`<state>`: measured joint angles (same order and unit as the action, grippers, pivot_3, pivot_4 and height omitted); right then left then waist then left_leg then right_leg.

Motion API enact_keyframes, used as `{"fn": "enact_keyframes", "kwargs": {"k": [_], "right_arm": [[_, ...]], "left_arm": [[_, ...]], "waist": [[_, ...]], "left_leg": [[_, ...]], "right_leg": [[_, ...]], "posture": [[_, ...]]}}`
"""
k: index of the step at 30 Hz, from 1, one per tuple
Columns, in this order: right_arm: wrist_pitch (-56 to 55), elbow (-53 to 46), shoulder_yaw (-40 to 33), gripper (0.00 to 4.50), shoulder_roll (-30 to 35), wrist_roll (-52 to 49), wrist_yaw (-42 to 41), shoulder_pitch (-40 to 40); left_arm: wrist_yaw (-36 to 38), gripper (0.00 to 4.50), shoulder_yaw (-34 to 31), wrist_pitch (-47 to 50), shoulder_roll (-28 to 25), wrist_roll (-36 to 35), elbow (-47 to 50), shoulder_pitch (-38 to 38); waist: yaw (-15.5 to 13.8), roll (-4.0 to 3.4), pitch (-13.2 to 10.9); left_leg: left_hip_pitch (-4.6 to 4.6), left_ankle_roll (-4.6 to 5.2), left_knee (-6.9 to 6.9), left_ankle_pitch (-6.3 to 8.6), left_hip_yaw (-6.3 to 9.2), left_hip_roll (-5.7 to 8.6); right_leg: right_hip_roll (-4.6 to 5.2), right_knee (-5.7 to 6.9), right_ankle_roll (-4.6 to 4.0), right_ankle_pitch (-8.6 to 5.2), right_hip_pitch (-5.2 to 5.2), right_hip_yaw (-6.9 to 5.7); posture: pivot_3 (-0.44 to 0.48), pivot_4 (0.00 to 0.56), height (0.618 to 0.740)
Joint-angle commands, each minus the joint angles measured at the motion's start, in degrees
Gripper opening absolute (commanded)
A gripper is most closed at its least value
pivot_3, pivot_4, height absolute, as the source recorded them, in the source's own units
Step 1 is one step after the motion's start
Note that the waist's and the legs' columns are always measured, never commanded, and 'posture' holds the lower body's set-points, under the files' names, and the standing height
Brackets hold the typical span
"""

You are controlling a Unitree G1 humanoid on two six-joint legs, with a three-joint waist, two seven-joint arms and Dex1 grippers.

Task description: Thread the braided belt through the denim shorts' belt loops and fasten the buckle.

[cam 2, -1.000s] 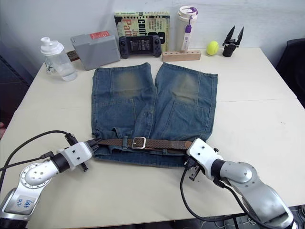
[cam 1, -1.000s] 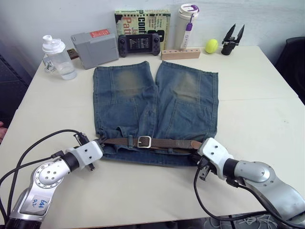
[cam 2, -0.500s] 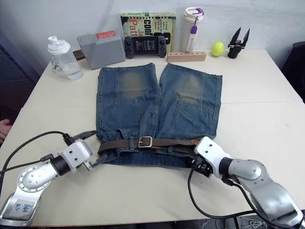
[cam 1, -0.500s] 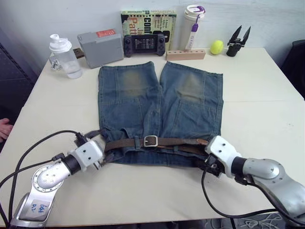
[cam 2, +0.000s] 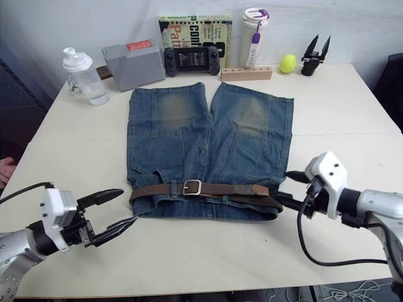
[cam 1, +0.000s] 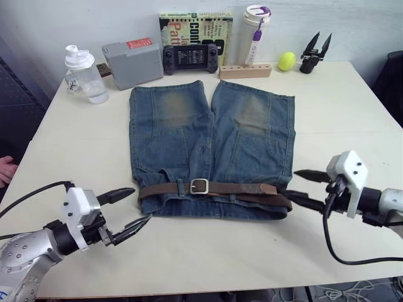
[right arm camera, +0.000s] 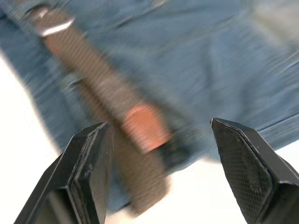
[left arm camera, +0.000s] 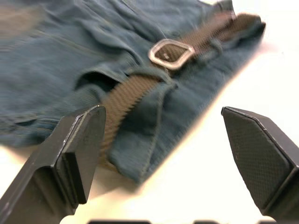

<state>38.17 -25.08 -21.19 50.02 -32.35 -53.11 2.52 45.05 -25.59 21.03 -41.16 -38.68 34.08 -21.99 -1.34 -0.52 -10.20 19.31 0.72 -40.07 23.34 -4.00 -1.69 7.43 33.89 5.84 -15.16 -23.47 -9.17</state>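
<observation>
The denim shorts (cam 1: pixel 211 132) lie flat mid-table, waistband toward me. The braided belt (cam 1: pixel 234 188) runs along the waistband, passing under a belt loop (cam 1: pixel 181 187). The buckle (cam 1: pixel 199 185) looks fastened near the middle, and the belt's tip (right arm camera: pixel 140 122) lies flat on the strap toward the right. My left gripper (cam 1: pixel 141 204) is open, just off the belt's left end and holding nothing. My right gripper (cam 1: pixel 291 183) is open too, just off the right end. In the left wrist view the belt (left arm camera: pixel 133 91) and buckle (left arm camera: pixel 170 51) lie beyond the open fingers (left arm camera: pixel 79 149).
Along the table's far edge stand a shaker bottle (cam 1: pixel 82 76), a grey box (cam 1: pixel 132 61), a game console (cam 1: pixel 191 58), a book (cam 1: pixel 195 25), a tumbler (cam 1: pixel 255 31), a wooden block (cam 1: pixel 250 70), a yellow ball (cam 1: pixel 286 61) and a black tool (cam 1: pixel 315 53). A person's hand (cam 1: pixel 6 168) rests at the left edge.
Both grippers were shut at the belt's two ends a second ago; they opened and have drawn back outward. The belt and shorts stay put.
</observation>
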Motion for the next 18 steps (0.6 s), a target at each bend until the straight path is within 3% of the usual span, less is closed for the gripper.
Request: {"fn": "enact_keyframes", "kwargs": {"k": [1,18], "right_arm": [[-4.45,3.13,-0.77,3.54,-1.33,-0.17,-0.13,2.45],[-8.02,7.65,2.34,3.54,-2.03,2.89,1.75,1.96]], "left_arm": [[-1.52,4.31,-1.68,0.93,0.51,-0.71,0.94,0.34],[-4.05,4.31,-0.18,-0.8,3.27,2.46,-0.45,4.77]], "waist": [[-0.12,-0.01,0.0],[-0.19,-0.03,-0.01]], "left_leg": [[0.0,0.0,-0.01,0.0,-0.03,0.02],[0.0,-0.02,-0.08,-0.02,-0.1,0.04]], "right_leg": [[0.0,0.0,0.0,0.0,0.0,0.01],[-0.03,0.05,0.02,0.01,0.0,0.08]], "posture": [[0.0,0.15,0.726],[0.0,0.15,0.726]]}}
